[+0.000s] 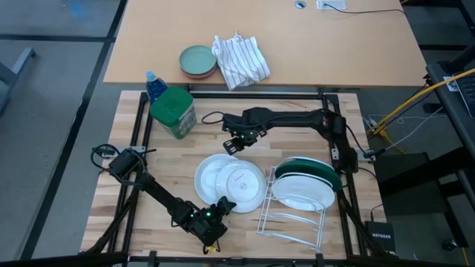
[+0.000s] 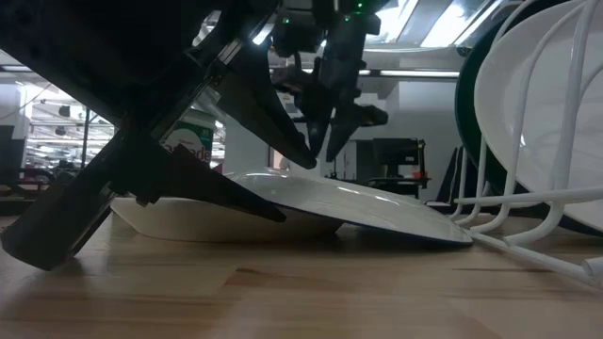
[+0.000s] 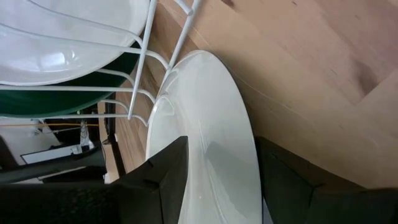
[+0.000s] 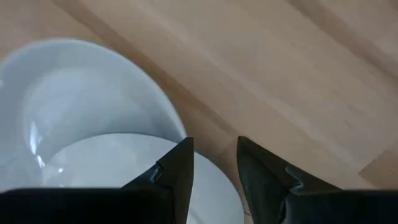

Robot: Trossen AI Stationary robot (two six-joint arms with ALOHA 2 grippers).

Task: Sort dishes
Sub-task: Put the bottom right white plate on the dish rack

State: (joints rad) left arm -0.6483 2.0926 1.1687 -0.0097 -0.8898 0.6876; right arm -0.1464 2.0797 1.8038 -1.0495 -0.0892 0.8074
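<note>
Glossy round plate (image 3: 214,130) sits between left pincer (image 3: 214,180) fingers, on wood.

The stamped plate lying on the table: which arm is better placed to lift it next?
Probably the left: the left gripper already has its open fingers astride the rim of the stamped plate, while the right gripper hovers beyond the plain white plate.
</note>
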